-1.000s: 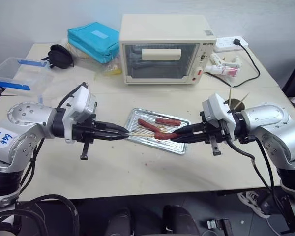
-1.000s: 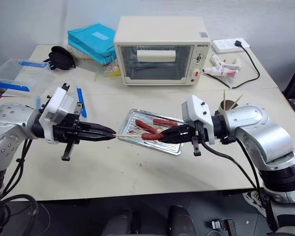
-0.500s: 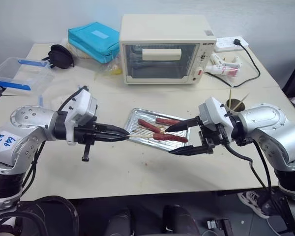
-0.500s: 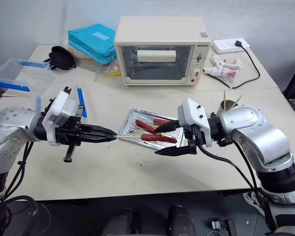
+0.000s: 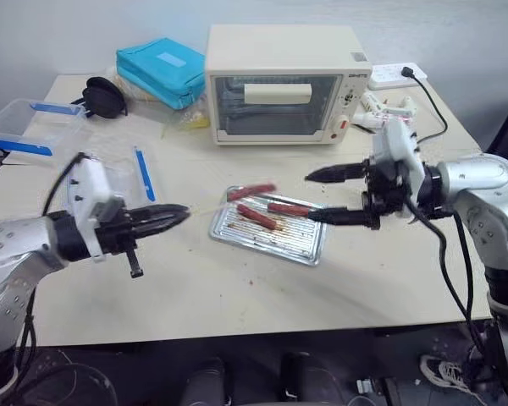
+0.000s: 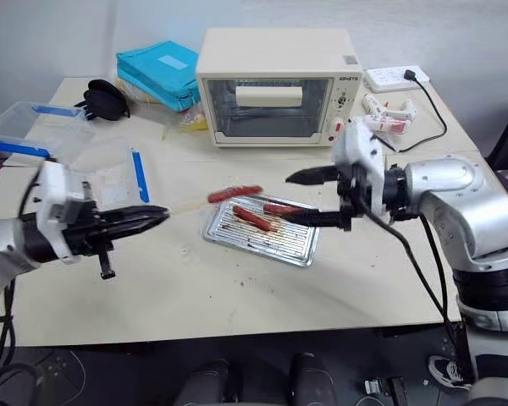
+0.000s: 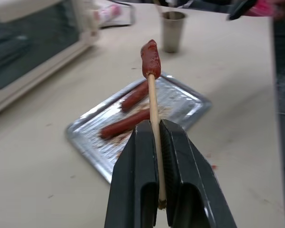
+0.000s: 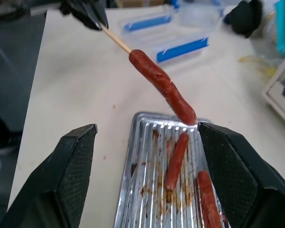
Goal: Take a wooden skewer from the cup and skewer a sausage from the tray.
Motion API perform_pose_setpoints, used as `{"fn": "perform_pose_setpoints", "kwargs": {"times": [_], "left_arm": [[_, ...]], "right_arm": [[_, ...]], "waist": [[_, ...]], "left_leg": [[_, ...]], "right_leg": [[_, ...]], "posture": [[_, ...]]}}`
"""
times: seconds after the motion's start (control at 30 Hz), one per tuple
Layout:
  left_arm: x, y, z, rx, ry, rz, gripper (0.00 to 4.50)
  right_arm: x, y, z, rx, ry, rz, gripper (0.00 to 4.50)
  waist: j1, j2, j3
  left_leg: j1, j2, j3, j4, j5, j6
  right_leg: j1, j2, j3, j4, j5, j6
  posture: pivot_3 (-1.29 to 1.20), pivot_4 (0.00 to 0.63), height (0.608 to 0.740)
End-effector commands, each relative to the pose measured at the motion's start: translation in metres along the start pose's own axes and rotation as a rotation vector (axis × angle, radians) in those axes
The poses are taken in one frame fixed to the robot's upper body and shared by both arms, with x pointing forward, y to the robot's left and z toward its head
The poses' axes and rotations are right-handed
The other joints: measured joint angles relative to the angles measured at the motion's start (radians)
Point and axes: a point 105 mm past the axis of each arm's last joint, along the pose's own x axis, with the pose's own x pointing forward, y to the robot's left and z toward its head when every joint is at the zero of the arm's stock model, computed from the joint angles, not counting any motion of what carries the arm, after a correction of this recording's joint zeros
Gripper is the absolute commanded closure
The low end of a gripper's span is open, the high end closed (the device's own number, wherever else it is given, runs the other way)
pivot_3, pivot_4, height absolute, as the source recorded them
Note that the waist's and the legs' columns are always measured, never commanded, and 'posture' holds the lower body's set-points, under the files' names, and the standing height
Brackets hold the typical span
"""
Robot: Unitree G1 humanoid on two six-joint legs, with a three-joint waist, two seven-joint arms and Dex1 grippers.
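Silver and ridged, the tray [image 5: 271, 233] lies on the table [image 5: 237, 296] in front of the toaster oven [image 5: 284, 83], and every place here is given from it; two sausages rest on its bottom, and a third, the sausage [image 5: 251, 191], hangs in the air above its rim on the oven side, spiked on the tip of the wooden skewer [image 7: 154, 123]; the left gripper [image 5: 173, 216], off the tray's left end and above the table, has its two black fingers pressed together on the other end of that stick, which runs level toward the tray; the right gripper [image 5: 326, 194] hovers over the tray's right end, its fingers spread wide apart with nothing between them, one above the other, both pointing across the tray toward the raised sausage without touching it; the cup [image 7: 173, 31] stands beyond the tray's right end, apart from it.
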Motion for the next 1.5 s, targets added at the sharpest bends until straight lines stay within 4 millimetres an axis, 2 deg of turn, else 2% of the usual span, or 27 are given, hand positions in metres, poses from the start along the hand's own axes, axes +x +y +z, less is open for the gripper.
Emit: {"fn": "perform_pose_setpoints", "kwargs": {"times": [0.03, 0.2, 0.33, 0.47, 0.67, 0.77, 0.8, 0.83, 0.9, 1.07, 1.2, 1.27, 1.5], "left_arm": [[-0.020, 0.024, 0.007, 0.049, -0.004, 0.290, 4.50], [-0.059, 0.067, -0.013, -0.013, 0.052, 0.741, 4.50], [-0.077, 0.085, -0.026, -0.074, 0.077, 0.941, 4.50], [-0.081, 0.097, -0.050, -0.161, 0.150, 1.052, 4.50], [-0.072, 0.107, -0.075, -0.225, 0.228, 1.057, 4.50], [-0.064, 0.109, -0.081, -0.248, 0.245, 1.024, 3.72], [-0.060, 0.108, -0.081, -0.254, 0.237, 1.000, 3.72], [-0.057, 0.107, -0.079, -0.255, 0.228, 0.979, 3.32], [-0.053, 0.105, -0.075, -0.242, 0.215, 0.938, 3.04], [-0.049, 0.094, -0.058, -0.207, 0.169, 0.818, 1.55], [-0.049, 0.074, -0.029, -0.141, 0.112, 0.630, 1.55], [-0.052, 0.056, -0.013, -0.109, 0.097, 0.487, 1.55], [-0.077, -0.001, 0.018, -0.097, 0.118, 0.113, 1.55]], "right_arm": [[-0.001, 0.001, 0.015, 0.025, -0.080, -0.026, 0.97], [0.008, 0.007, 0.016, 0.050, -0.120, -0.033, 0.97], [0.011, 0.008, 0.019, 0.062, -0.141, -0.034, 0.97], [0.011, 0.007, 0.025, 0.058, -0.155, -0.042, 0.97], [0.008, 0.006, 0.029, 0.060, -0.166, -0.068, 0.97], [0.007, 0.008, 0.026, 0.053, -0.153, -0.073, 0.92], [0.006, 0.009, 0.025, 0.051, -0.147, -0.076, 0.92], [0.005, 0.010, 0.023, 0.049, -0.140, -0.082, 0.92], [0.002, 0.009, 0.019, 0.050, -0.127, -0.099, 0.92], [-0.009, 0.006, 0.009, 0.042, -0.084, -0.138, 0.92], [-0.029, -0.005, -0.005, 0.034, -0.018, -0.212, 0.92], [-0.045, -0.008, -0.014, 0.033, 0.037, -0.237, 0.92], [-0.084, -0.002, -0.027, 0.076, 0.145, -0.225, 0.92]], "waist": [[0.000, 0.000, 0.000], [0.001, 0.000, 0.000], [0.003, -0.001, 0.000], [0.003, -0.002, -0.001], [0.001, -0.002, -0.001], [0.002, -0.002, -0.001], [0.001, -0.003, -0.001], [0.001, -0.003, -0.002], [0.002, -0.003, -0.002], [0.001, -0.003, -0.002], [0.000, -0.003, -0.001], [0.001, -0.003, -0.001], [-0.001, -0.003, -0.001]], "left_leg": [[0.000, 0.000, 0.000, 0.000, 0.000, 0.000], [0.000, -0.001, -0.001, 0.000, 0.000, 0.000], [0.000, -0.001, -0.002, 0.000, 0.000, 0.000], [0.000, -0.001, -0.002, 0.000, 0.000, 0.000], [0.000, -0.001, -0.001, 0.000, 0.000, 0.000], [0.000, -0.001, -0.001, 0.000, 0.000, 0.000], [0.000, -0.001, -0.001, 0.000, 0.000, 0.000], [0.000, -0.001, -0.001, 0.000, 0.000, 0.000], [0.000, -0.001, -0.001, 0.000, 0.000, 0.000], [0.000, -0.001, 0.000, 0.000, 0.000, 0.000], [0.000, -0.001, 0.000, -0.001, 0.000, 0.000], [0.000, -0.001, 0.000, -0.001, 0.000, 0.000], [0.000, 0.000, 0.000, -0.002, 0.000, 0.000]], "right_leg": [[0.000, 0.000, 0.001, 0.000, 0.000, 0.000], [0.001, -0.001, 0.001, 0.000, 0.000, 0.000], [0.001, -0.001, 0.001, 0.000, 0.000, 0.000], [0.001, -0.001, 0.001, 0.000, 0.000, 0.000], [0.001, -0.001, -0.001, 0.000, 0.000, 0.000], [0.000, -0.001, -0.001, 0.000, 0.000, 0.000], [0.000, -0.001, -0.001, 0.000, 0.000, 0.000], [0.000, -0.001, -0.001, 0.000, 0.000, 0.000], [0.000, -0.001, -0.001, 0.000, 0.000, 0.000], [0.000, -0.001, -0.001, 0.000, 0.000, 0.000], [0.000, -0.001, -0.001, -0.001, 0.000, 0.000], [0.000, -0.001, 0.000, -0.001, 0.000, 0.000], [0.001, -0.002, 0.000, -0.003, 0.000, 0.000]], "posture": [[0.00, 0.150, 0.740], [0.00, 0.150, 0.740], [0.00, 0.150, 0.740], [0.00, 0.150, 0.740], [0.00, 0.150, 0.740], [0.00, 0.150, 0.740], [0.00, 0.150, 0.740], [0.00, 0.150, 0.740], [0.00, 0.150, 0.740], [0.00, 0.150, 0.740], [0.00, 0.150, 0.740], [0.00, 0.150, 0.740], [0.00, 0.150, 0.740]]}}
